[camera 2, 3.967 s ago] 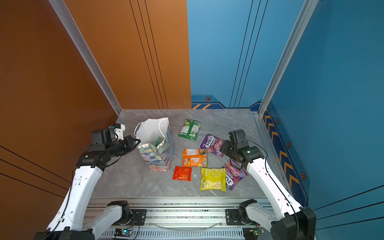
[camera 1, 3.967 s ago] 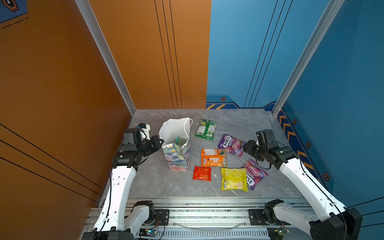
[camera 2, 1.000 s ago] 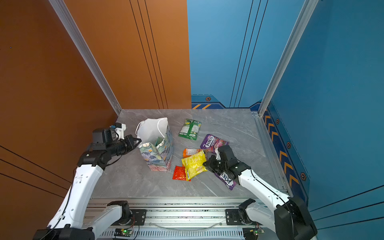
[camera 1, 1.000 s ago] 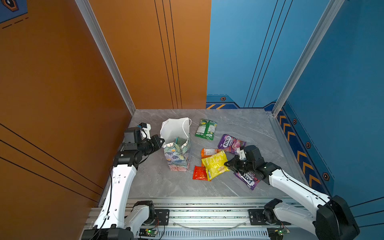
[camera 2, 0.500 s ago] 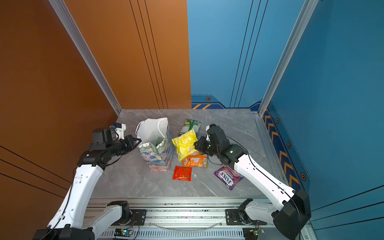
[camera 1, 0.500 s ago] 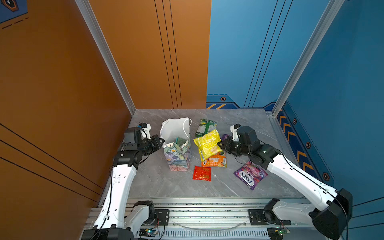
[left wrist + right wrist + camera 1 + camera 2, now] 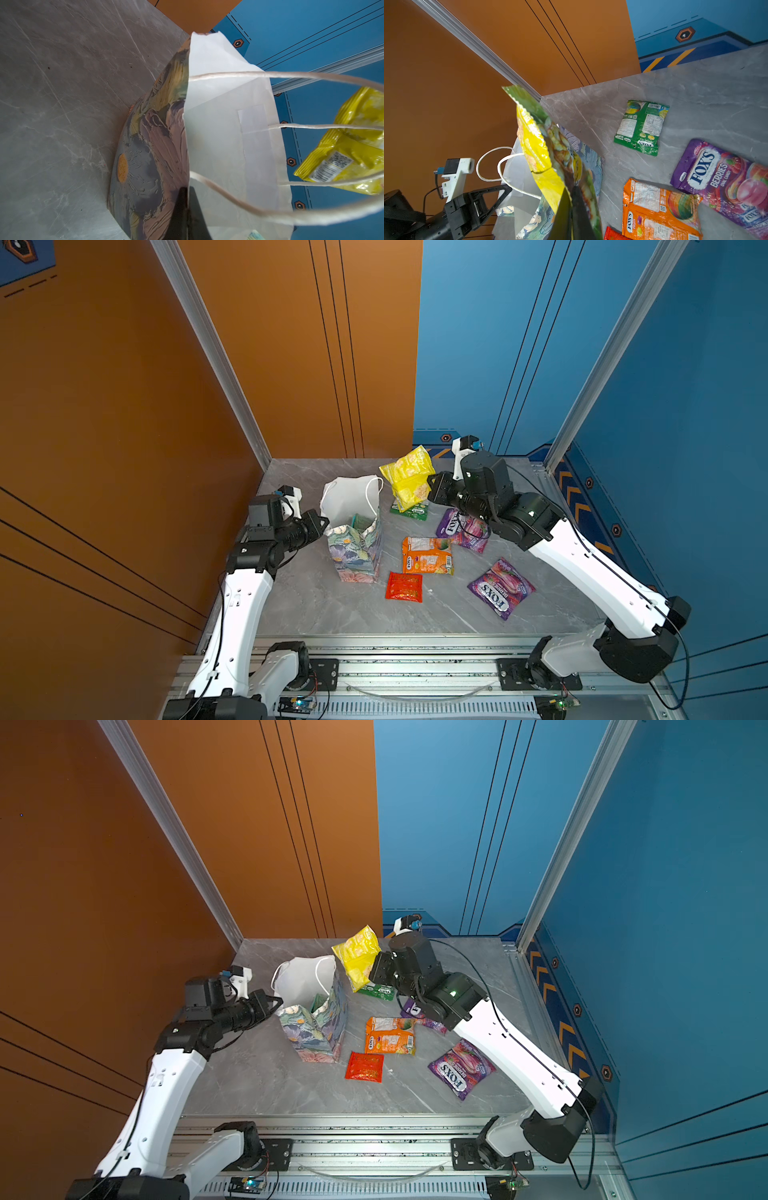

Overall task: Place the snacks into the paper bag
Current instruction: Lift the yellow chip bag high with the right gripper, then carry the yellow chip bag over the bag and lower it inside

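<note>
- Front of table [image 7: 332, 614]: small red packet [image 7: 404, 587] and a purple FOX'S packet [image 7: 500, 588] lie flat, well apart from both arms.
- Mid: orange packet [image 7: 427, 556] lies flat beside the paper bag [image 7: 355, 558]. Bag is upright, mouth open, w/ a teal packet [image 7: 360, 519] edge showing inside.
- Left jaws are clenched on the bag's left rim.
- Further back: 2nd purple packet [image 7: 457, 526] sits partly under the right arm; green packet [image 7: 642, 126] lies flat.
- Farthest, in the air: right jaws grip the yellow packet [image 7: 409, 481] by its right edge, just right of the bag mouth, seemingly not yet over it.
- Risk: cord handles [image 7: 311, 126] cross the mouth. The packet could snag one or hit the rim, crumpling or tipping the bag. An edge-only grip may let it swing or slip.
- Views: the left wrist view shows the rim pinch and cords up close. The right wrist view shows the green packet whole; both top views half hide it behind the yellow one.
</note>
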`<state>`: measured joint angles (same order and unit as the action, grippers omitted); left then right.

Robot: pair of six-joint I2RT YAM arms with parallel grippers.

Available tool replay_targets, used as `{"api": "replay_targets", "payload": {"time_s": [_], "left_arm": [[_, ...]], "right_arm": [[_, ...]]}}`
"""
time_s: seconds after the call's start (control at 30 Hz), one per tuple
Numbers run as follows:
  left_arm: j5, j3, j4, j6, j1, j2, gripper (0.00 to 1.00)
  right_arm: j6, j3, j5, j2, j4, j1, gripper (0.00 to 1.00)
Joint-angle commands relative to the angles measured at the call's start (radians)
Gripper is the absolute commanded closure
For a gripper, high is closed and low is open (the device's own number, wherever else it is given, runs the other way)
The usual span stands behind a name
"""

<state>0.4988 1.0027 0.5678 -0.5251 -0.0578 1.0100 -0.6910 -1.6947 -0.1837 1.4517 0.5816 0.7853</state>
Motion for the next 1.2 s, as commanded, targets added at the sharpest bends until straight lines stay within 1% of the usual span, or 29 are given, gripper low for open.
{"api": "replay_targets", "payload": {"time_s": [0.0, 0.23, 0.47, 0.57, 0.67, 0.9, 1.03, 1.17], "left_arm": [[-0.005, 0.005, 0.002, 0.003, 0.009, 0.011, 1.0], [-0.008, 0.011, 0.001, 0.005, 0.01, 0.013, 1.0], [-0.007, 0.021, 0.002, 0.011, 0.016, 0.018, 1.0], [-0.011, 0.021, 0.004, 0.012, 0.022, 0.021, 1.0], [-0.011, 0.053, 0.003, 0.014, 0.027, 0.025, 1.0], [-0.027, 0.051, 0.002, 0.011, 0.042, 0.028, 1.0], [-0.037, 0.052, 0.003, 0.007, 0.051, 0.024, 1.0], [-0.045, 0.048, 0.003, 0.006, 0.056, 0.019, 1.0]], "right_arm": [[0.08, -0.084, -0.116, 0.05, 0.031, 0.013, 1.0], [0.193, -0.302, -0.223, 0.169, 0.026, 0.083, 1.0], [0.266, -0.589, -0.239, 0.354, 0.102, 0.147, 1.0], [0.297, -0.674, -0.266, 0.414, 0.126, 0.188, 1.0], [0.301, -0.687, -0.275, 0.44, 0.131, 0.212, 1.0], [0.275, -0.668, -0.285, 0.452, 0.164, 0.236, 1.0], [0.265, -0.642, -0.335, 0.446, 0.189, 0.25, 1.0], [0.243, -0.581, -0.366, 0.418, 0.19, 0.255, 1.0]]}}
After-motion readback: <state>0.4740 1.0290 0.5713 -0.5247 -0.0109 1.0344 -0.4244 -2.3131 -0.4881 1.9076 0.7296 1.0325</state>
